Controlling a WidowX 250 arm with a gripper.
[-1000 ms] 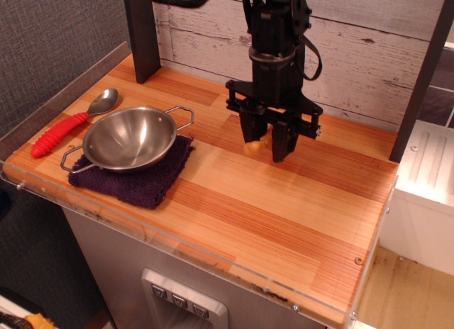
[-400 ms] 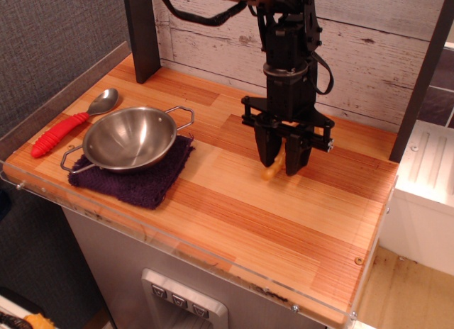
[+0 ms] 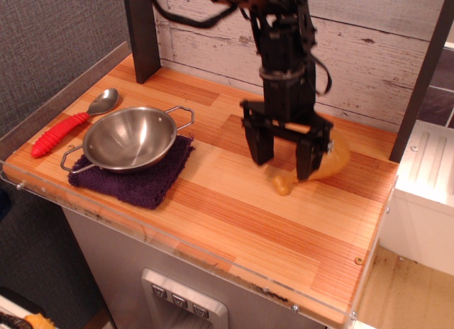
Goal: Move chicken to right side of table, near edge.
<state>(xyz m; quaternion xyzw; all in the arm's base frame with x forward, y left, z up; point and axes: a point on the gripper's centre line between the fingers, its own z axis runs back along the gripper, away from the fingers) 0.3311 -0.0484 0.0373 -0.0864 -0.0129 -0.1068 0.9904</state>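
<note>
Lying on the table (image 3: 234, 222) toward its right side, the chicken (image 3: 323, 167) rests partly behind the gripper (image 3: 284, 157) (knobbed end pointing forward), whose jaws stand spread apart, holding nothing.

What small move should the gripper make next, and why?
Probably lift straight up and away. The gripper is open, and the chicken lies on the table on its right side, apparently let go. Whether one finger touches the chicken is unclear.

Claw (image 3: 282, 157) now spread wide, chicken (image 3: 317, 166) released onto table (image 3: 234, 215), farther right.
</note>
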